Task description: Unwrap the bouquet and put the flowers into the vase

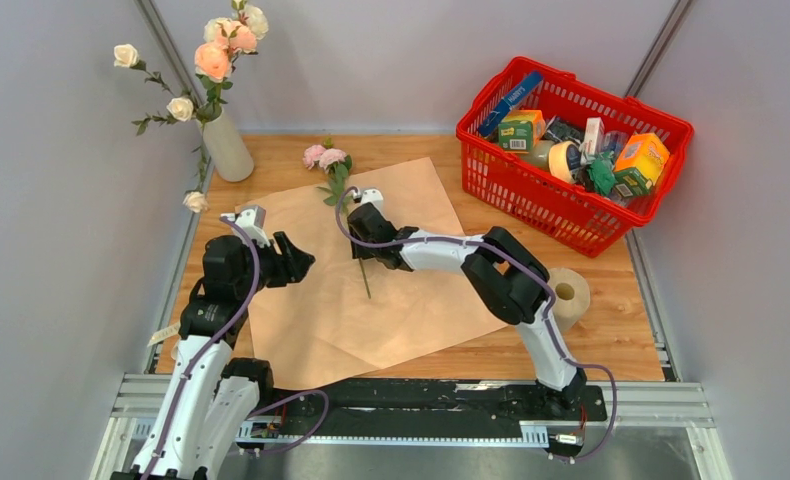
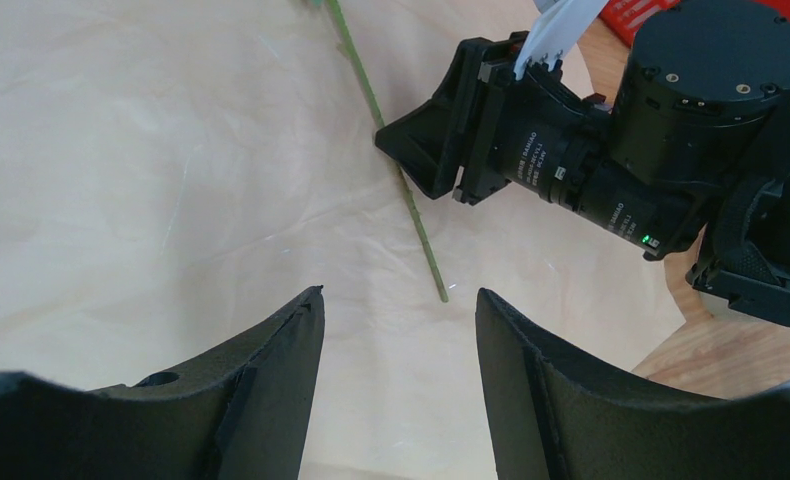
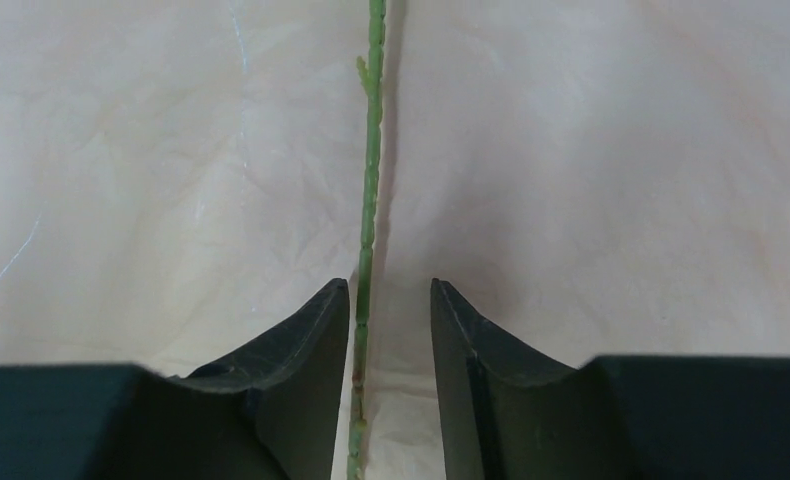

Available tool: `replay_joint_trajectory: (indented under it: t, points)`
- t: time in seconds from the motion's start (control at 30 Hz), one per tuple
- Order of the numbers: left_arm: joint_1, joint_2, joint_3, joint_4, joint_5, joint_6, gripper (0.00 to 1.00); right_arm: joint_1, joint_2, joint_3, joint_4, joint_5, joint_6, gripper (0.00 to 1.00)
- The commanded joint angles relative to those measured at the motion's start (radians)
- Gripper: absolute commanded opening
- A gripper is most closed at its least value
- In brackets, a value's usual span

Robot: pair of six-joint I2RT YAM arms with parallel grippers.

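Peach paper (image 1: 371,290) flat on counter (image 1: 611,350), pink rose (image 1: 329,158) lying on it. Right pincer (image 3: 388,290) straddles stem (image 3: 369,200), jaws apart, poised to clamp for carry to vase (image 1: 228,148). Left pincer (image 2: 399,300) gapes empty nearby.

A red basket (image 1: 531,195) and tape roll (image 1: 571,293) occupy the wooden table (image 1: 611,340).

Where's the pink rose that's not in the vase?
Top view: the pink rose lies on the unfolded paper mid-table, blooms right of the vase; the right wrist view shows its stem between the open fingers of the right gripper.
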Motion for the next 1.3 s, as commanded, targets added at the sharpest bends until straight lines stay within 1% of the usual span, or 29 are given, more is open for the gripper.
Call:
replay_joint_trajectory:
  t: [0.0, 0.17, 0.37, 0.57, 0.6, 0.77, 0.87, 0.97, 1.03, 1.1, 1.17, 1.23, 1.27]
  points:
    - [0.002, -0.009, 0.005, 0.008, -0.007, 0.012, 0.65, 0.016, 0.038, 0.066, -0.031, 0.061, -0.046, 0.39]
    - [0.002, -0.009, 0.006, 0.002, -0.018, 0.012, 0.65, 0.035, 0.07, 0.092, -0.049, 0.092, -0.063, 0.34]
    - [0.002, -0.012, 0.006, -0.003, -0.03, 0.01, 0.65, 0.07, 0.095, 0.124, -0.074, 0.186, -0.098, 0.24]
    - [0.002, -0.021, 0.013, -0.003, -0.041, -0.014, 0.65, 0.082, 0.092, 0.147, -0.075, 0.176, -0.106, 0.01]
    - [0.002, -0.023, 0.013, -0.003, -0.046, -0.016, 0.65, 0.084, 0.082, 0.152, -0.074, 0.173, -0.103, 0.0]
    - [0.002, -0.018, 0.025, -0.003, -0.063, -0.032, 0.64, 0.082, -0.011, 0.137, -0.063, 0.13, -0.067, 0.0]
    - [0.002, 0.005, 0.039, -0.004, -0.063, -0.052, 0.64, 0.082, -0.08, 0.088, -0.034, 0.114, -0.043, 0.0]
    - [0.002, 0.034, 0.04, 0.023, -0.006, -0.098, 0.63, 0.082, -0.161, 0.002, 0.029, 0.083, -0.02, 0.0]
    - [0.002, 0.053, 0.037, 0.057, 0.017, -0.126, 0.63, 0.082, -0.221, -0.075, 0.054, 0.054, -0.002, 0.0]
    - [0.002, 0.072, 0.033, 0.097, 0.026, -0.14, 0.63, 0.082, -0.286, -0.168, 0.124, -0.003, 0.021, 0.0]
    - [0.002, 0.097, 0.026, 0.145, 0.033, -0.138, 0.66, 0.085, -0.359, -0.276, 0.185, -0.041, 0.066, 0.0]
    - [0.002, 0.118, 0.014, 0.191, 0.036, -0.166, 0.66, 0.085, -0.433, -0.378, 0.263, -0.069, 0.1, 0.0]
    - [0.002, 0.134, 0.01, 0.239, 0.055, -0.198, 0.66, 0.087, -0.479, -0.424, 0.29, -0.078, 0.112, 0.0]
